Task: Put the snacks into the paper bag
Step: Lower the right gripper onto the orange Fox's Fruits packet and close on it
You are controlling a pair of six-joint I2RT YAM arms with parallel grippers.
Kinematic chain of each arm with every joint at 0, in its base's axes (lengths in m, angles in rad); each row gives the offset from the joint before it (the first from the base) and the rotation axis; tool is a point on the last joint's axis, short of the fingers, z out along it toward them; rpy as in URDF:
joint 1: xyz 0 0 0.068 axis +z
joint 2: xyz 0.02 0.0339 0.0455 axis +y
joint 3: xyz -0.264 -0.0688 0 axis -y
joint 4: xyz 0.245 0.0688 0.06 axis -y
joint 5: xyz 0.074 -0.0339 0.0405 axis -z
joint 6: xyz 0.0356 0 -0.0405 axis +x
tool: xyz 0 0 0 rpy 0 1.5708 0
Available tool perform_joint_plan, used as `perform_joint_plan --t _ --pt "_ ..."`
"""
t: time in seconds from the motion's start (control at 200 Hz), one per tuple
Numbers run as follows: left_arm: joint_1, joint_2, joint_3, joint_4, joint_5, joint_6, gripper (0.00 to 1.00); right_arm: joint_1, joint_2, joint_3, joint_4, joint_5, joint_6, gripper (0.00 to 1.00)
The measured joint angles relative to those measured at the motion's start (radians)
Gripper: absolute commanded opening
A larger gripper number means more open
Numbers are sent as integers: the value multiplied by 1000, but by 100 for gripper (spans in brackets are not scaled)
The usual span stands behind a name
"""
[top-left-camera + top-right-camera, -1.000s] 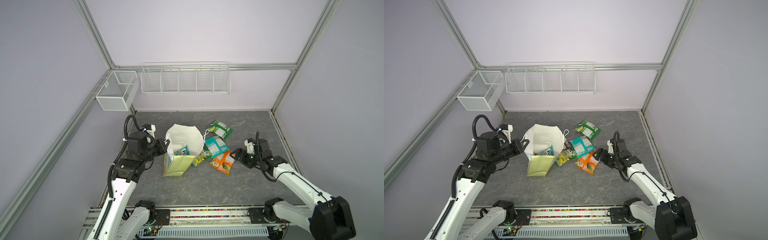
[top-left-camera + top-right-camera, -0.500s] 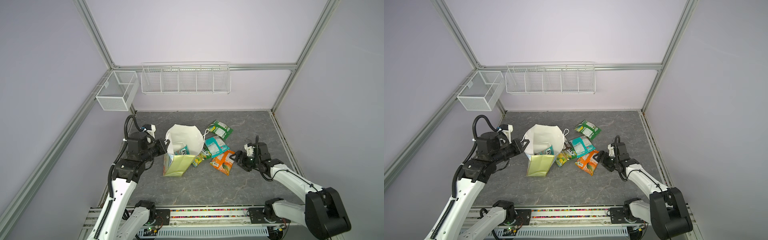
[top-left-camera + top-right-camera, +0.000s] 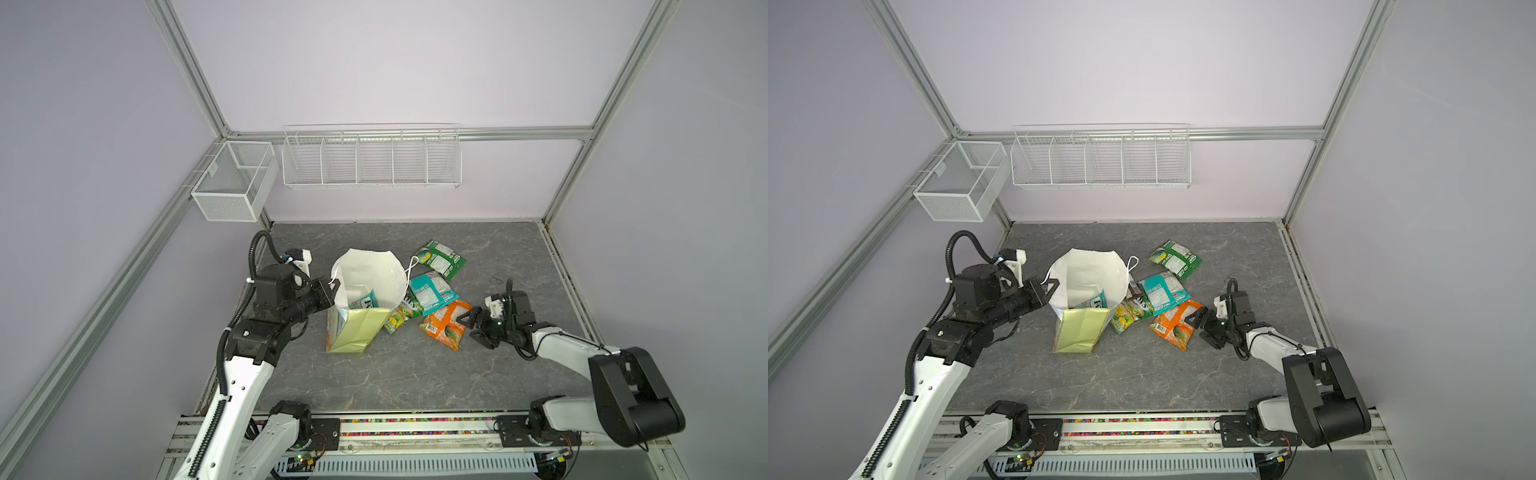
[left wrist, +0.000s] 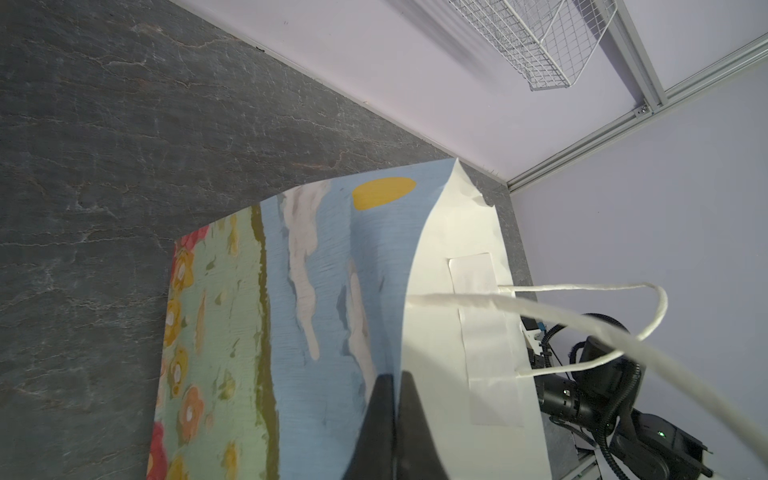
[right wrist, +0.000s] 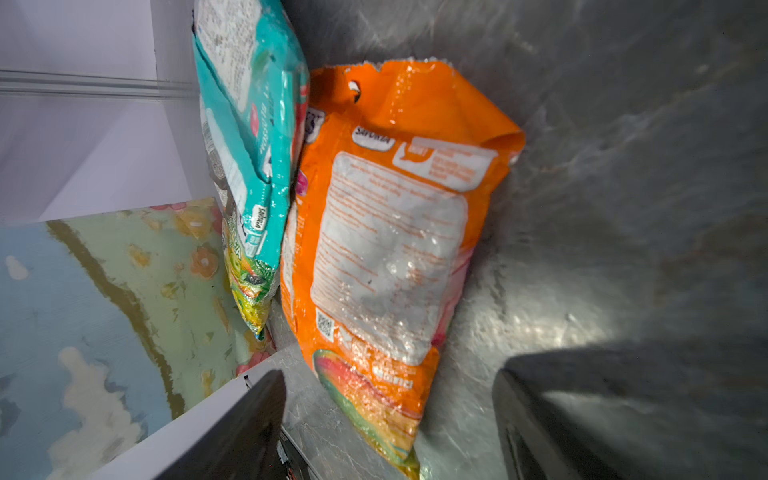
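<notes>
**Remote:** Checking progress: how full is the tall yellow-green paper bag?

**Operator:** One teal crinkly packet is inside; my left gripper pinches the bag's rim. Other packets lie beside it. My right gripper, jaws wide, sits at the orange foil packet.

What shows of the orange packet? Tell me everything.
The orange packet is a crinkly, glossy pouch, back up: white text panel, square code, hang hole near its serrated top, fruit picture at the other end. It lies on the grey table, the teal packet against one long edge. The open right gripper straddles its fruit end, unclamped.
</notes>
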Motion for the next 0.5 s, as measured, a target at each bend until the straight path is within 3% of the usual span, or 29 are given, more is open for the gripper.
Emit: perform_joint_plan --t 0.5 --pt "0 0 -1 0 0 0 0 -2 132 -30 287 -83 67 75"
